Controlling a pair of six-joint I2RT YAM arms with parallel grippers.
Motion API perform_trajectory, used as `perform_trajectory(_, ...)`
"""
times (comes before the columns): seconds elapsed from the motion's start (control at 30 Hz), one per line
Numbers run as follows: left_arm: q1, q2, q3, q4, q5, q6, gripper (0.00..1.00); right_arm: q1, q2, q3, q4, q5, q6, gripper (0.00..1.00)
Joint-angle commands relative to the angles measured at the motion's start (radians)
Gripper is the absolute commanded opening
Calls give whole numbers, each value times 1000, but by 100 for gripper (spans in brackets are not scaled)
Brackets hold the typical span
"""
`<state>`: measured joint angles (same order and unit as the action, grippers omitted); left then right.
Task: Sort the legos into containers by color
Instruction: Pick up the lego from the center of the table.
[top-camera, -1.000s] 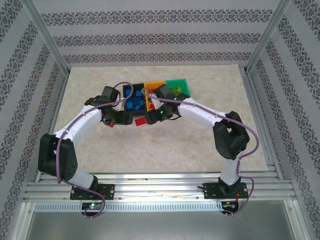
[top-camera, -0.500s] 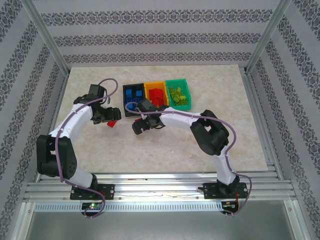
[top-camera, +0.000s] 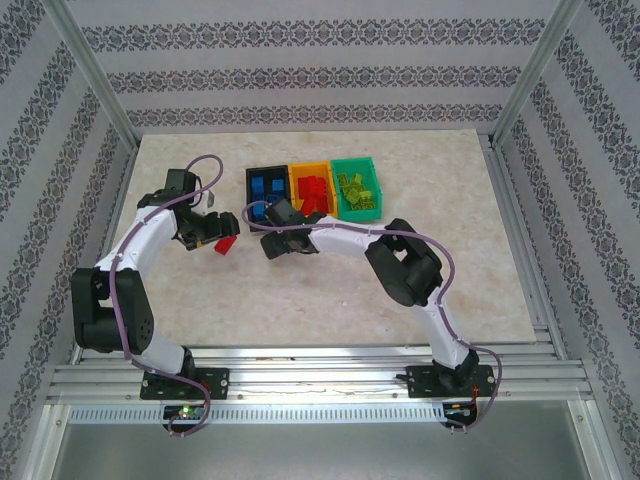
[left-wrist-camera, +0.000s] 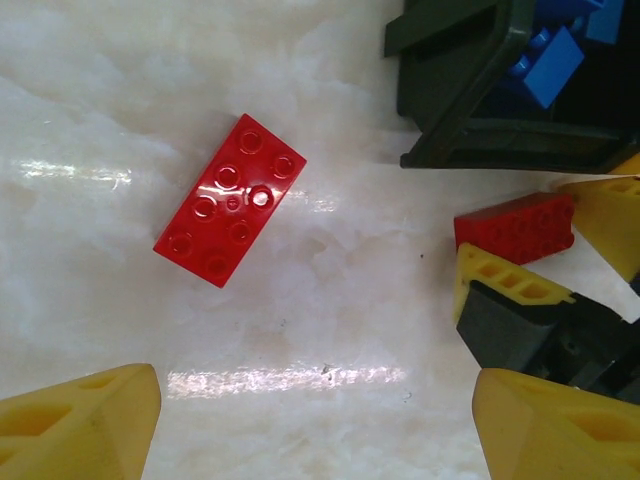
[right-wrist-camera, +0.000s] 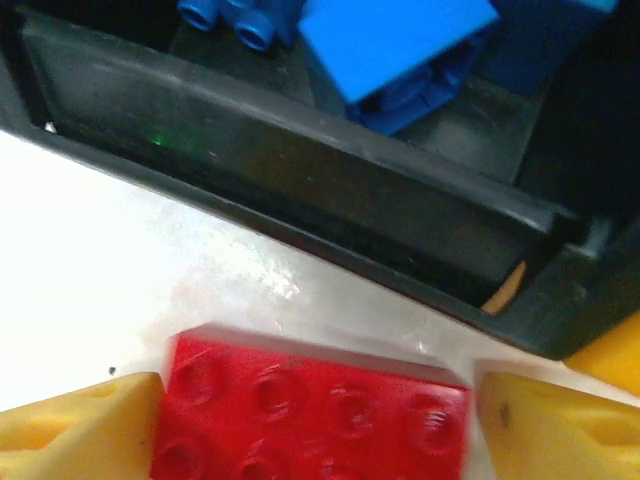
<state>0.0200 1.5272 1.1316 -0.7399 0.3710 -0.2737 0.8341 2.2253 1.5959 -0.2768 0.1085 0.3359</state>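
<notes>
Three bins stand side by side at the far middle of the table (top-camera: 420, 270): the black bin (top-camera: 250, 188) holds blue bricks (top-camera: 268, 186); the orange-yellow bin (top-camera: 310, 167) holds red bricks (top-camera: 313, 190); the green bin (top-camera: 360, 210) holds lime bricks (top-camera: 355, 185) (from overhead each heap is too small and jumbled to count).

Two red pieces lie outside the bins. The loose red brick (left-wrist-camera: 230, 200), eight studs up, lies flat on the marble left of the black bin; the overhead camera shows it as a red patch just beside the left gripper (top-camera: 213, 232), while the left wrist camera shows that pincer's yellow fingers (left-wrist-camera: 80, 420) spread wide apart, well clear of the brick and holding nothing.

The second red brick (right-wrist-camera: 310, 410) sits just before the black bin's front wall; the right wrist camera shows it filling the gap of the right gripper (right-wrist-camera: 315, 420), a fingertip just beside each end, not yet clamped on it; the left wrist camera catches the same scene from the side, with a corner of the black bin and two blue bricks inside it.
</notes>
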Motion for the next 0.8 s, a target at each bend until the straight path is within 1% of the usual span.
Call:
perform_trajectory(0.0, 7, 11, -7, 21, 26, -8, 82, 10, -10, -65, 84, 25, 3, 63)
perform_trajectory(0.03, 7, 13, -7, 20, 29, -7, 82, 11, -26, -85, 102, 26, -2, 57)
perform_trajectory(0.07, 8, 19, -4, 18, 33, -5, 82, 11, -40, -107, 115, 28, -6, 54)
perform_trajectory(0.13, 7, 29, 6, 8, 39, 4, 83, 11, -73, -148, 142, 18, -14, 50)
perform_trajectory(0.23, 7, 40, 7, 4, 26, 3, 84, 9, -147, -216, 168, -21, -18, 50)
perform_trajectory(0.33, 7, 55, 11, -7, -2, 4, 86, -2, -254, -290, 184, -39, -27, 50)
perform_trajectory(0.37, 7, 62, 15, -15, -10, 7, 87, -10, -294, -313, 187, -40, -31, 50)
perform_trajectory(0.47, 7, 79, 25, -28, -11, 22, 88, -52, -377, -349, 191, -56, -39, 51)
perform_trajectory(0.6, 7, 109, 34, -35, -27, 19, 88, -138, -393, -312, 170, -118, -44, 53)
perform_trajectory(0.77, 7, 188, 70, -64, -42, 13, 88, -249, -279, -138, 89, -212, -43, 56)
